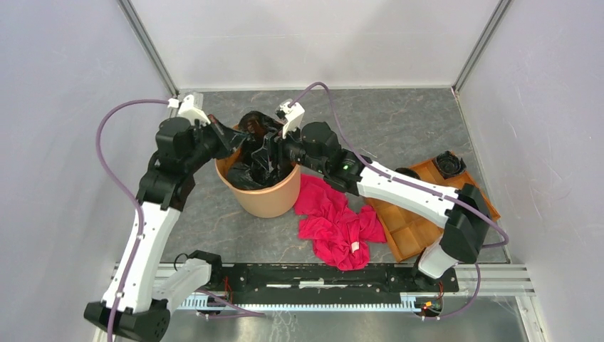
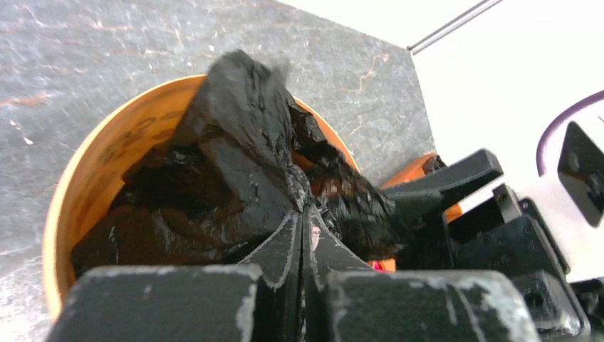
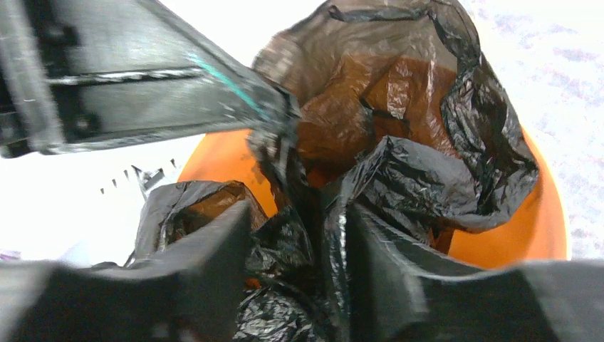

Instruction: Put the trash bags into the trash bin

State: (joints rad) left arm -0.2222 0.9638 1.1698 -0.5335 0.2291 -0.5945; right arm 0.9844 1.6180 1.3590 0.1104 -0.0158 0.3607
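Note:
The black trash bag (image 1: 255, 146) lies crumpled in the round orange-tan trash bin (image 1: 267, 198), with part of it raised above the rim. My left gripper (image 1: 238, 142) is at the bin's left rim. In the left wrist view it (image 2: 303, 210) is shut, pinching a fold of the bag (image 2: 242, 142) over the bin (image 2: 92, 164). My right gripper (image 1: 272, 153) reaches into the bin from the right. In the right wrist view its jaws (image 3: 299, 214) stand apart, with bunched bag (image 3: 427, 178) between them, above the bin's wall (image 3: 498, 242).
A red-pink cloth (image 1: 335, 221) lies on the table just right of the bin. An orange-brown compartment tray (image 1: 413, 228) sits further right, with a black round part (image 1: 450, 164) at its far corner. White walls enclose the table.

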